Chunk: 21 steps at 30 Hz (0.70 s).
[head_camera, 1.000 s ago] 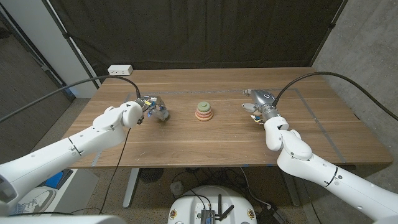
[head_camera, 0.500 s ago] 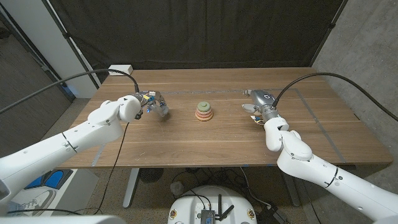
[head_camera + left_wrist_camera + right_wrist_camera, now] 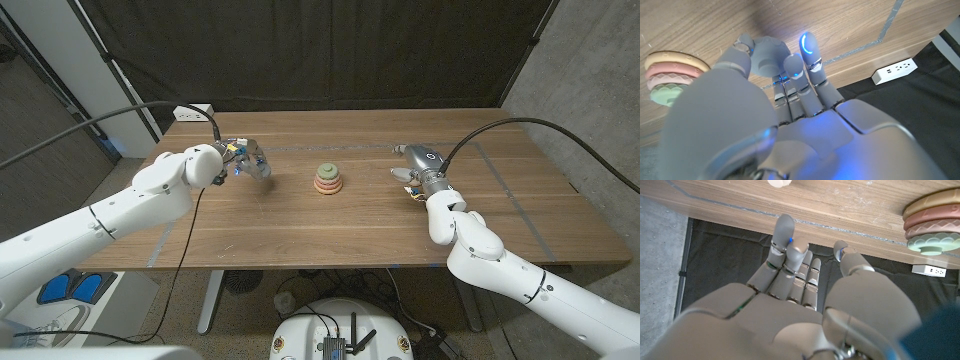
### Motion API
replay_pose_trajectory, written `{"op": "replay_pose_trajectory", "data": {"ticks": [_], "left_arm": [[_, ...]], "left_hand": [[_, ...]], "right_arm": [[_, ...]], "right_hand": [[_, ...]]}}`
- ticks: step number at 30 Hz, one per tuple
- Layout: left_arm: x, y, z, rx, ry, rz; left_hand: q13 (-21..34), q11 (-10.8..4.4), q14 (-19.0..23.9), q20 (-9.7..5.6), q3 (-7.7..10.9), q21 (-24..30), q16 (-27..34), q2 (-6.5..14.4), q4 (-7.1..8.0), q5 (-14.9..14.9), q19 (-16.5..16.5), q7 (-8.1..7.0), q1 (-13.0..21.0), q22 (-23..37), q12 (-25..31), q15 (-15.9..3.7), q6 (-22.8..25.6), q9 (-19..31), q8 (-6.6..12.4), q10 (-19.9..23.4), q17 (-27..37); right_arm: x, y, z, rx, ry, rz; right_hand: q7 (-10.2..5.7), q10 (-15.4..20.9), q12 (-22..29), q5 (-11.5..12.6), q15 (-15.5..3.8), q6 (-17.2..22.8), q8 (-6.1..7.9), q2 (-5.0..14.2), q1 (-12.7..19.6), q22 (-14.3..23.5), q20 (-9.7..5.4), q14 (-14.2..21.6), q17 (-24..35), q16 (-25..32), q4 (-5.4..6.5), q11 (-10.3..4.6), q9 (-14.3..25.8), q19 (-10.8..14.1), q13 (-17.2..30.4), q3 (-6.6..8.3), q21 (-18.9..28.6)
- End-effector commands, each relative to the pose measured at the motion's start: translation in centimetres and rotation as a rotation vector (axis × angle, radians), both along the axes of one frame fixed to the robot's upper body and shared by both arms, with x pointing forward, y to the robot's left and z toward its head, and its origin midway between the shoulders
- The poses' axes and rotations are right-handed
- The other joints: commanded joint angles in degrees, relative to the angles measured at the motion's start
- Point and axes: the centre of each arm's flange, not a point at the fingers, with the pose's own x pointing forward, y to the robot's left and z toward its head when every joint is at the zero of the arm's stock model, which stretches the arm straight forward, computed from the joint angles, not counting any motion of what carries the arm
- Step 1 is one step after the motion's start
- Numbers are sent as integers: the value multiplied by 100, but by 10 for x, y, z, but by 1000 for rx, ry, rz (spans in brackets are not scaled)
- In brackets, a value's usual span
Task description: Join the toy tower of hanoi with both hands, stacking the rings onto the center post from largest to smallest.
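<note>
The ring stack (image 3: 327, 179) looks incomplete on the bench (image 3: 300, 225). Left hand (image 3: 247, 164) holds a grey-blue piece; right hand (image 3: 413, 172), fingers loosely spread and empty, should withdraw sideways without nudging the stack.

Yellow, pink and green rings (image 3: 327, 180) (pastel) on a brown wood-grain table (image 3: 300, 225).
</note>
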Motion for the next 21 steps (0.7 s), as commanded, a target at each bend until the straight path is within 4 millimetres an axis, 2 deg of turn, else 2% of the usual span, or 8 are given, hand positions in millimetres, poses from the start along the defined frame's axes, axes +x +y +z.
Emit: {"op": "replay_pose_trajectory", "data": {"ticks": [1, 13, 21], "left_arm": [[-13, -6, 20, 27, -29, -14], [-10, -10, 25, 19, -40, -48], [-5, -21, 29, 31, -58, -91]], "left_hand": [[154, -555, 56, -634, 70, 15, -18, 22, 35, 9, 38, -4, -19, 14, -13, -112, 89, 14, -13, 640, 44], [175, -566, 43, -637, 84, 15, -61, 17, 25, 1, 38, -12, -17, 21, -30, -113, 108, 22, -28, 674, 68], [218, -574, 53, -638, 91, 12, -86, -5, 11, -6, 35, -19, 10, 23, -35, -114, 129, 27, -36, 693, 79]], "right_arm": [[-1, -3, -2, 13, -1, -3], [0, -2, -2, 17, 8, -7], [0, -2, -3, 18, 10, -9]], "right_hand": [[-19, 44, 4, 28, -168, 50, -18, 33, -6, 2, -466, 51, 25, 24, -1, 2, 23, 13, 15, 34, 39], [-16, 64, -1, 43, -169, 55, -27, 34, -7, 8, -466, 37, 7, 13, -5, 12, 25, 25, 9, 42, 47], [-18, 72, 0, 55, -169, 65, -32, 34, -8, 7, -466, 47, 13, 25, -7, 3, 26, 26, 19, 49, 47]]}}
